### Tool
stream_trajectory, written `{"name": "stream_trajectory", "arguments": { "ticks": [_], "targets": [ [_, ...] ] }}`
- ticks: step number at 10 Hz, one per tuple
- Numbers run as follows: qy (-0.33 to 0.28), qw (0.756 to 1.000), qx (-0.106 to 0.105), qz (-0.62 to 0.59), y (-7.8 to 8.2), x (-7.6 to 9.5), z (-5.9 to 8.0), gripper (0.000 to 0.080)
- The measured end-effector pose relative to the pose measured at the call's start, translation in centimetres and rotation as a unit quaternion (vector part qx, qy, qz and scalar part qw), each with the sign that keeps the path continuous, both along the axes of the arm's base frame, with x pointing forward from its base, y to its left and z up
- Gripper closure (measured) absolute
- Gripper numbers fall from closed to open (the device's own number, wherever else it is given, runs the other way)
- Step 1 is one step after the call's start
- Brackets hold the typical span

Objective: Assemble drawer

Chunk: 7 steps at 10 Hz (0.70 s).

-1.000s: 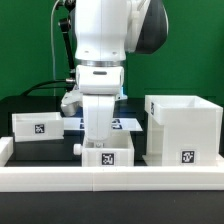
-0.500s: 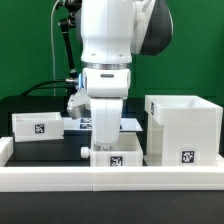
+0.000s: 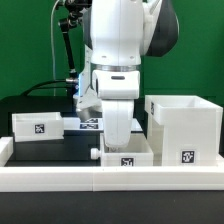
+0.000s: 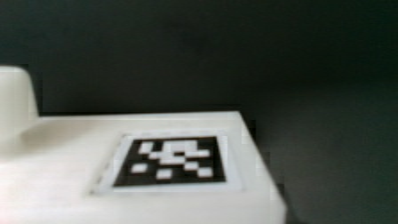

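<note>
The tall open white housing stands at the exterior view's right, tag on its front. One shallow tray lies at the left. A second small tray sits at the front rail, close to the housing's left side. My gripper reaches straight down into this tray, its fingertips hidden by the tray wall; the tray travels with it, so it looks shut on the tray. The wrist view is partly filled by the tray's white surface and its tag, blurred and very close, and no fingers show there.
A low white rail borders the table's front edge. The marker board lies flat behind the arm. A black table surface shows between the left tray and the held tray. Cables hang behind the arm.
My gripper and the small front tray have moved together toward the exterior view's right, closing the gap to the housing. The left tray and the housing have not moved.
</note>
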<state>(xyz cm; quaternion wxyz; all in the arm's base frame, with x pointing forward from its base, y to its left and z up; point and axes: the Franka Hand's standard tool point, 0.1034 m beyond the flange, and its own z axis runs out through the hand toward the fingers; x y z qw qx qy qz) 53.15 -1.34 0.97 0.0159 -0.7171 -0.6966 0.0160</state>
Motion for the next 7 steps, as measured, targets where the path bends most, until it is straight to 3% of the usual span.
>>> {"name": "stream_trajectory", "arguments": {
  "ticks": [7],
  "targets": [
    [-0.002,1.0,0.0,0.003,0.54,0.35,0.12,0.0757]
  ]
}}
